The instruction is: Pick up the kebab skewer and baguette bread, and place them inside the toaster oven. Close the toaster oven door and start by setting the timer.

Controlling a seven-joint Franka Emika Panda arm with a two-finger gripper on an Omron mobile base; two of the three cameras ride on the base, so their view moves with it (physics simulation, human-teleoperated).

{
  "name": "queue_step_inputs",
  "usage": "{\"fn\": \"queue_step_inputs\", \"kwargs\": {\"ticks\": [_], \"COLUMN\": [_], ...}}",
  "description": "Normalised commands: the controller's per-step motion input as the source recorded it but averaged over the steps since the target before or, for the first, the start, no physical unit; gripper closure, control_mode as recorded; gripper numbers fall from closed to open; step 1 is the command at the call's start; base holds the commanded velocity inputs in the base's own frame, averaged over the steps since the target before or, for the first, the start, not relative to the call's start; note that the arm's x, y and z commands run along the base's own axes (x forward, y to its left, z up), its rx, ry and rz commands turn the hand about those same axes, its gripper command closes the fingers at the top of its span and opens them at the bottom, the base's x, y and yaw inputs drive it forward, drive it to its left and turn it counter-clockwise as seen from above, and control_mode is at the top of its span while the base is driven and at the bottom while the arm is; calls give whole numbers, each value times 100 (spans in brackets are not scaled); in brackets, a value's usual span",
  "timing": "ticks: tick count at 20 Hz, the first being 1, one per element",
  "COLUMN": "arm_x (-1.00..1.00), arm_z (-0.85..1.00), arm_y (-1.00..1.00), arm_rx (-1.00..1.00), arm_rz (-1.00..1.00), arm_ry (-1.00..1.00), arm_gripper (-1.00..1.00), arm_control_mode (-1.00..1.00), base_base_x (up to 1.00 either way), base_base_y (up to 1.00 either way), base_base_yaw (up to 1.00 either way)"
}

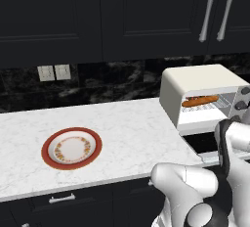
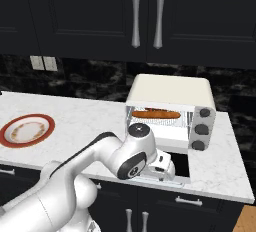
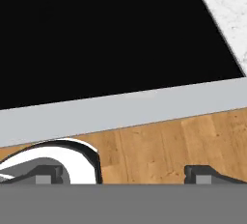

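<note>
I see the toaster oven [image 2: 172, 107] on the marble table [image 1: 122, 123], its door [image 3: 111, 44] folded flat open. The baguette bread [image 2: 156, 113] lies on the rack inside. My claw [image 3: 123, 175] hovers at the door's front edge, fingers apart (gripping nothing).

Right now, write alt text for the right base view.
A cream toaster oven sits on a marble counter with its door folded down and a baguette on the rack; the white arm reaches toward the door, a red-rimmed plate at left.

Dark cabinets [image 1: 73, 15], black backsplash [image 1: 112, 81], marble counter [image 1: 122, 133], wood floor [image 3: 169, 141].
</note>
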Motion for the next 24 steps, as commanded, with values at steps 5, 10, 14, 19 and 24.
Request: {"fn": "queue_step_inputs", "kwargs": {"ticks": [5,10,14,19,24], "arm_x": [-23,-7,1,26,33], "arm_z": [-63,-79,-62,-32,-1], "arm_y": [22,4,9,-3,-4], "arm_rx": [-5,0,0,0,0], "arm_rz": [13,2,0,0,0], "arm_ry": [11,16,-2,-3,-7], "arm_gripper": [-100,-100,-100,-100,-100], "arm_control_mode": [-100,-100,-100,-100,-100], "base_base_x": [0,0,0,0,0], "base_base_y": [0,0,0,0,0], "base_base_yaw": [0,0,0,0,0]}}
